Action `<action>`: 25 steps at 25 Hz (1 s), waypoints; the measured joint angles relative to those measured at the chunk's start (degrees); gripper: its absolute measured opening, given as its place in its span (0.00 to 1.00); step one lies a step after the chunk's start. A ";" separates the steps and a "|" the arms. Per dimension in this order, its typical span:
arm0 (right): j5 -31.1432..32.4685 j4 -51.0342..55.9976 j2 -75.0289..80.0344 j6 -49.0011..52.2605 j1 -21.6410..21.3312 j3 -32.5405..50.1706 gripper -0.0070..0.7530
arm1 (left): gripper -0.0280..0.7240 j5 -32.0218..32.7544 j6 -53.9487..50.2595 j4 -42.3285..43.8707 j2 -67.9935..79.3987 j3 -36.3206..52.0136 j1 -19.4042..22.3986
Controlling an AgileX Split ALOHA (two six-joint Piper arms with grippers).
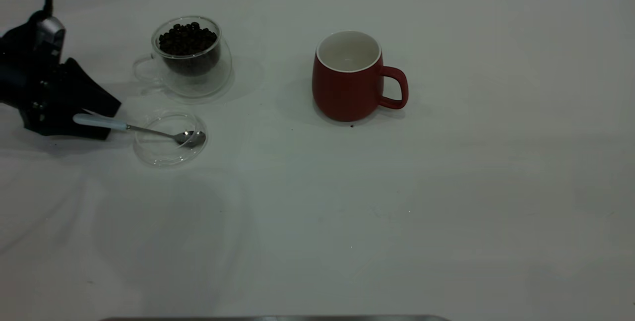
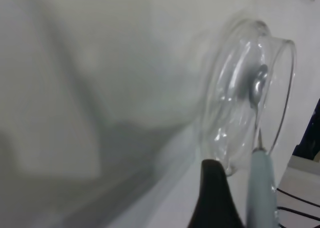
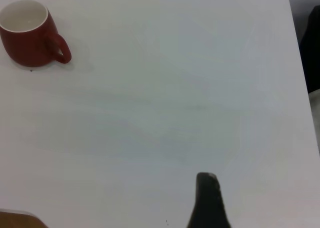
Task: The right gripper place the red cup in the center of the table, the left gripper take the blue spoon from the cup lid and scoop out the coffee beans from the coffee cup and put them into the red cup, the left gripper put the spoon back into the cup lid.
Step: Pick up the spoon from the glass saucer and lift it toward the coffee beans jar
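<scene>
A: Where does the red cup stand, and what is it like?

B: It stands upright near the middle of the table, a single rounded mug of glossy dark-red ceramic with a smooth white inside and one loop handle turned toward the right arm's side; nothing shows inside it, and one tiny dark speck lies on the table at its foot

A: And the glassware?

B: Two clear pieces, both on the left arm's side, well apart from the mug; the coffee cup is double-walled glass with a clear loop handle, its inner bowl heaped with many small, nearly black coffee beans; nearer the camera lies the cup lid, a flat round glass disc with a raised rim

A: The spoon?

B: One blue spoon; its shiny metal bowl rests inside the lid, the thin metal stem crosses the rim, and the pale blue handle reaches out to the left gripper

A: Is the gripper clamped on it?

B: Its dark angular fingers sit low at the table around the handle, but whether they press on it I cannot tell; the left wrist view shows one black finger just beside the handle, with the lid beyond it

A: The right gripper?

B: Out of the exterior view; its wrist camera shows a single dark fingertip above bare white tabletop, the mug far off, and its spread I cannot tell either
</scene>
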 joint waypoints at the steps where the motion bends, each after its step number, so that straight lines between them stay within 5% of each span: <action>1: 0.00 0.00 0.00 0.00 0.00 0.00 0.78 | 0.81 0.00 0.00 -0.13 0.00 0.00 -0.14; 12: 0.00 0.00 0.00 0.00 0.00 0.00 0.78 | 0.79 0.00 -0.05 -3.68 0.00 -0.02 -0.55; 25: 0.00 0.00 0.00 0.00 0.00 0.00 0.78 | 0.65 0.00 -0.15 -5.76 0.00 -0.02 -0.56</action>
